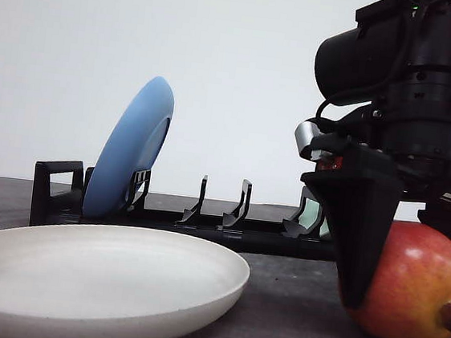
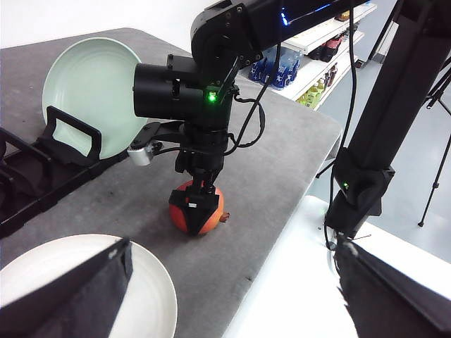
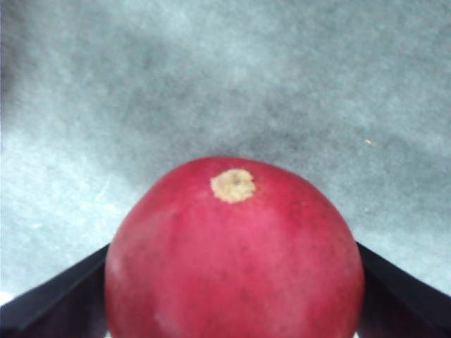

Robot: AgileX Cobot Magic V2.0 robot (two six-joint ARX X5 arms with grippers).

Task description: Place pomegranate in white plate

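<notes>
Grey felt-like cloth covers the table [image 1: 292, 305], with a plain white wall behind it in the front view. On this cloth the pomegranate [image 1: 415, 286] sits between the fingers of the right gripper [image 2: 198, 211], which reaches down over it from above. The right wrist view shows a dark finger [image 3: 49, 299] flanking the fruit on each side, right at its skin. Whether they are pressing firmly or only touching cannot be told, and the fruit looks to be resting on the cloth, not lifted.

The step in hand appears to be securing the grasp. It would go best if the fingers close evenly across the widest part of the round body, since glossy skin may slip under a shallow pinch. A straight lift should follow, high enough to pass over the raised rim of the white plate [image 1: 100, 285], which lies to the gripper's left, near but apart.

The fruit is round, red-orange with yellowish patches, and deep red from above with a small tan scar. A dark brown stub juts from one end.

The left gripper [image 2: 232, 296] is held up off to the side of the plate, pointing nearly level, its fingers spread wide.
</notes>
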